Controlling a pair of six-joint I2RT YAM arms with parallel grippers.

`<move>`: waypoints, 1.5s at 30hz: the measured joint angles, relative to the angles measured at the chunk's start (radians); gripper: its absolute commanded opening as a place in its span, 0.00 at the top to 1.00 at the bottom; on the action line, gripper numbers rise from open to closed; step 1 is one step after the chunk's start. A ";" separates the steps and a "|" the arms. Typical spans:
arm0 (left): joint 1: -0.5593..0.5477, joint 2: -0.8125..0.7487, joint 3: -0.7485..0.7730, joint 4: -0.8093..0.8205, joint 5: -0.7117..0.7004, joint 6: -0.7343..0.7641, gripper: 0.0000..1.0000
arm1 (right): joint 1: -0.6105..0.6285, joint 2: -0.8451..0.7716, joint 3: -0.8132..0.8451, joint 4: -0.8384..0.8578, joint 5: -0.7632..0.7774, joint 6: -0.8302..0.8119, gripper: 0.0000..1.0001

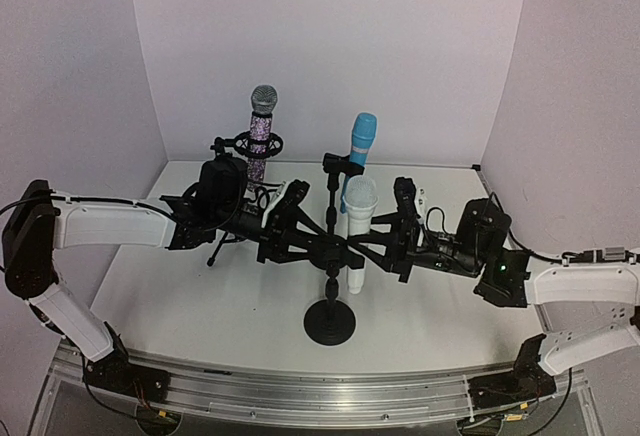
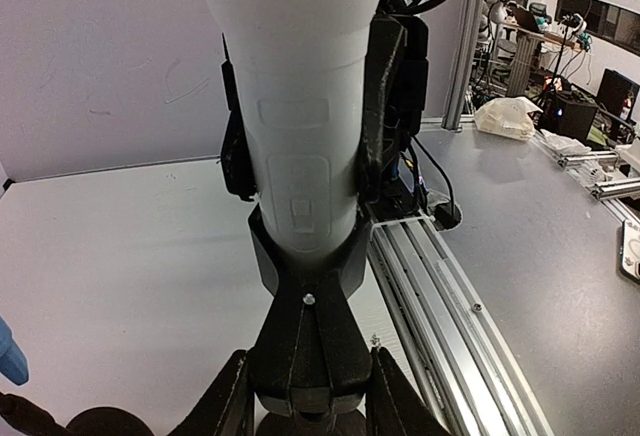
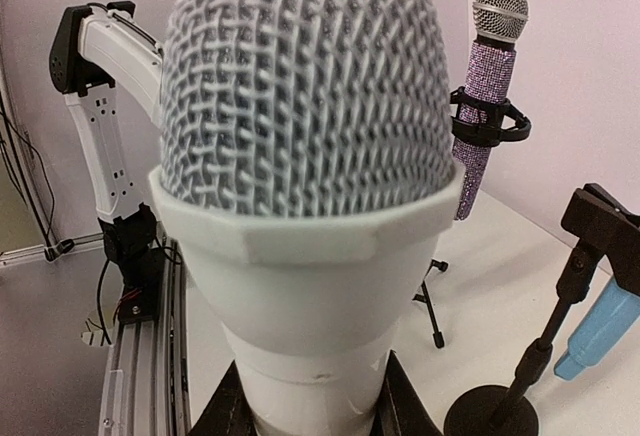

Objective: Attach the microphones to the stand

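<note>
Where the left gripper (image 2: 308, 396) closes, its two fingers (image 2: 232, 401) press against both sides of a black clip (image 2: 305, 296). This wedge-shaped holder rises straight ahead of the fingertips and cups the lower end of the white microphone (image 2: 300, 106). Past the clip the microphone's barrel runs on away from those fingers, and farther along it the dark fingers (image 2: 395, 76) of the right gripper (image 3: 315, 411) clamp it from either side. From the right wrist, the same microphone stands upright between that gripper's fingers, its grey mesh head just ahead of them and filling most of the view. Off to the right of those fingers and a little beyond sits the round base (image 3: 490, 411) of the stand (image 1: 331, 286). Its thin pole climbs to a black clamp (image 3: 600, 226) that holds the light blue microphone (image 3: 600, 331) at a tilt. Farther still on that side, the glittery purple microphone (image 3: 485, 106) stands upright in a ring mount (image 3: 490, 121) on a small tripod (image 3: 435, 306), well apart from both grippers. From above, the two grippers meet at the stand's pole, with the white microphone just beside it. Whether the clip is joined to the pole cannot be told.
</note>
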 measured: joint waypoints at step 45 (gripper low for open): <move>-0.018 -0.040 -0.081 0.080 -0.052 -0.005 0.03 | 0.029 -0.084 -0.039 -0.105 0.081 0.012 0.15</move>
